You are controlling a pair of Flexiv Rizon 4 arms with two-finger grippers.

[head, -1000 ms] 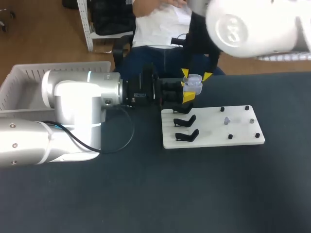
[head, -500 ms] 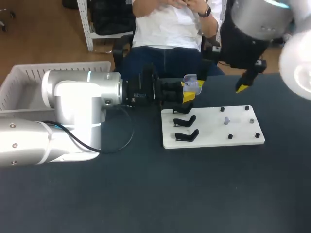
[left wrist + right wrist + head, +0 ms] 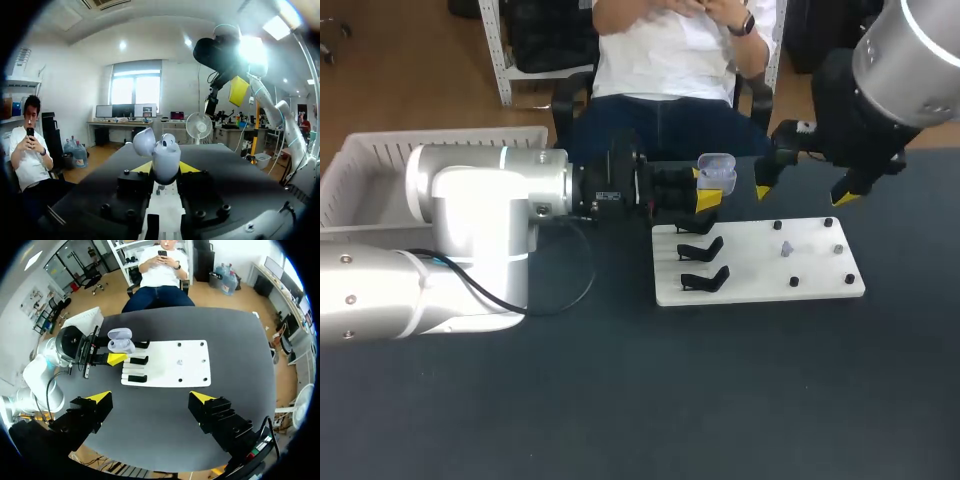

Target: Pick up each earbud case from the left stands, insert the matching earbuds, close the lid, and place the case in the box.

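1. The right arm (image 3: 880, 100) has moved sideways away from the case (image 3: 716, 172), which its jaws flanked a second ago. It has swung out above the far edge of the white board (image 3: 750, 270).
2. I'd read that as one bud delivered. The case, lid up, seems to have something seated inside, and a lone earbud (image 3: 787, 247) waits on the board beneath the right jaws.
3. The right jaws are spread wide and empty, pointing down at the bench (image 3: 620, 400).
4. The left arm (image 3: 490, 200) lies level and has not moved. The left jaws pinch the case between them.
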